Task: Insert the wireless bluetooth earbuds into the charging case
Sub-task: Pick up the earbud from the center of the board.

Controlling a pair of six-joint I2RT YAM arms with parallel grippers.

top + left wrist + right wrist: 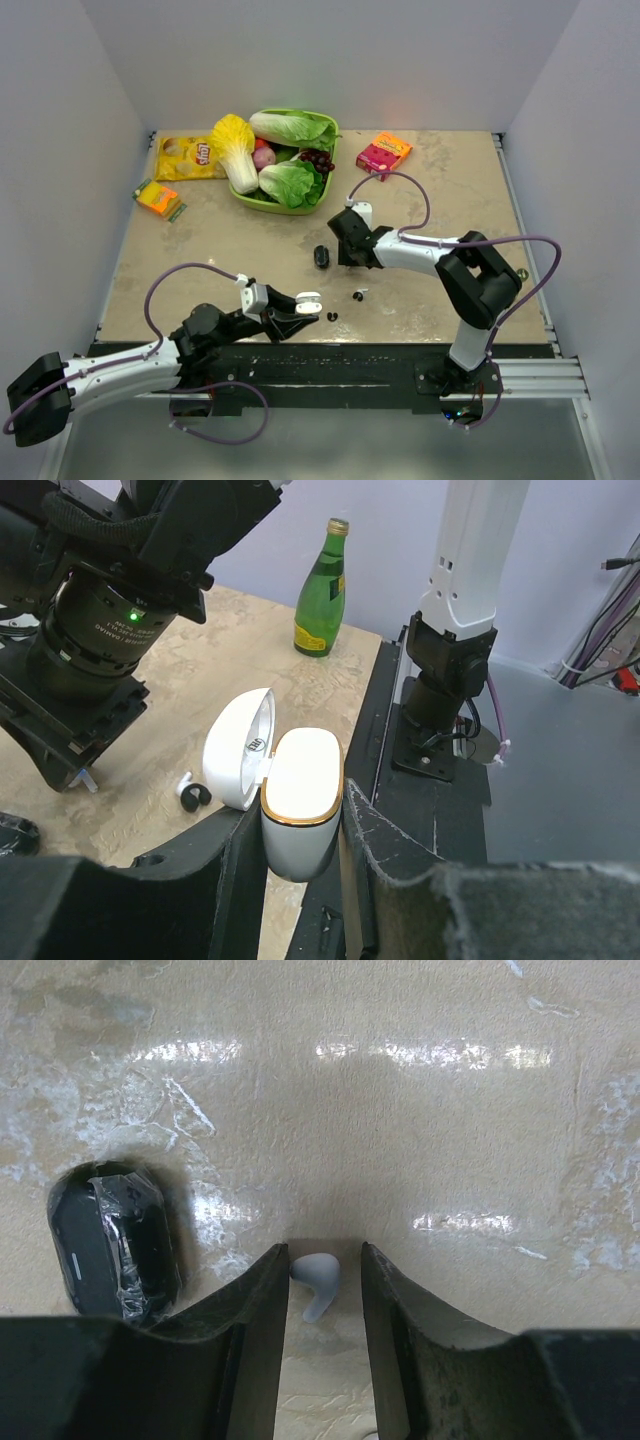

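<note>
left gripper (pixel 306 303) clamped on the open charging case (pixel 300 800)
two earbuds (pixel 359 295) lie on the table (pixel 200 250) near it; right gripper (pixel 325 1260) fingers apart around a small pale piece (pixel 318 1280), beside a black oval object (pixel 110 1245).

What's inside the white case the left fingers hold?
The glossy white gold-rimmed charging case, lid open, shows only a glare-washed top face; nothing visibly seated. Its sockets are washed out.
</note>
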